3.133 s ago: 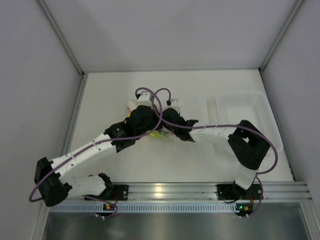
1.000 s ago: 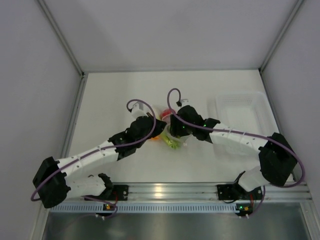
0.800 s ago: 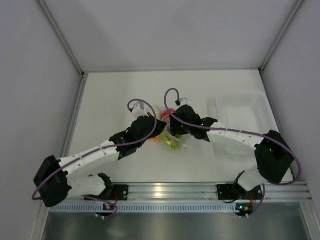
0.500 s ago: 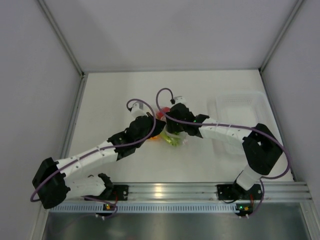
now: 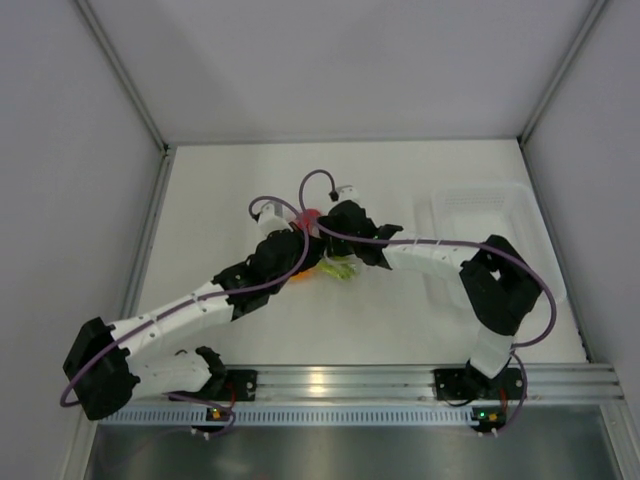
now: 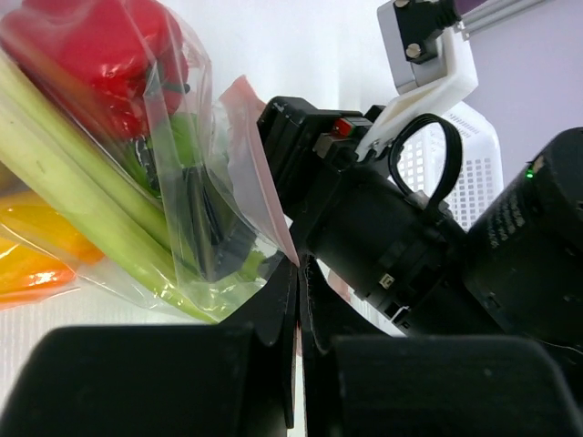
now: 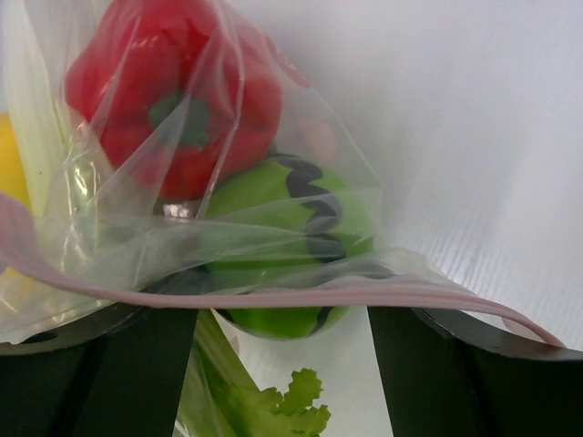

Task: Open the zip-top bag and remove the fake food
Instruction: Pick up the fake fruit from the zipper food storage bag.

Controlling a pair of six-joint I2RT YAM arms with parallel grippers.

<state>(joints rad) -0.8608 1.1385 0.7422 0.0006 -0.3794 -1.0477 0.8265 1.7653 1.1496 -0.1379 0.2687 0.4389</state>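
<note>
The zip-top bag [image 6: 196, 209] lies mid-table, caught between the two pincers. The fake food [image 5: 335, 268] shows through its plastic: a red pepper [image 7: 173, 100], a green ball [image 7: 282, 223] with a black zigzag, a pale stalk [image 6: 82, 196] and an orange piece [image 6: 27, 269]. The pink zip strip [image 7: 273, 298] runs straight across the front of the right pincer [image 7: 282, 360]. That pincer's jaws are spread wide, with the strip draped over their tips. The left pincer [image 6: 298, 278] is pressed together, pinching a corner of the bag's lip right beside the right pincer's black body.

Both arms stretch low over the table and meet nose to nose at the bag. The left comes in from the near-left corner, and the right is folded at its elbow.

A white tray [image 5: 490, 215] sits well off to the right pincer's right, near the side wall. The white table [image 5: 220, 190] runs on beyond both pincers to the back wall and out to the left pincer's left.
</note>
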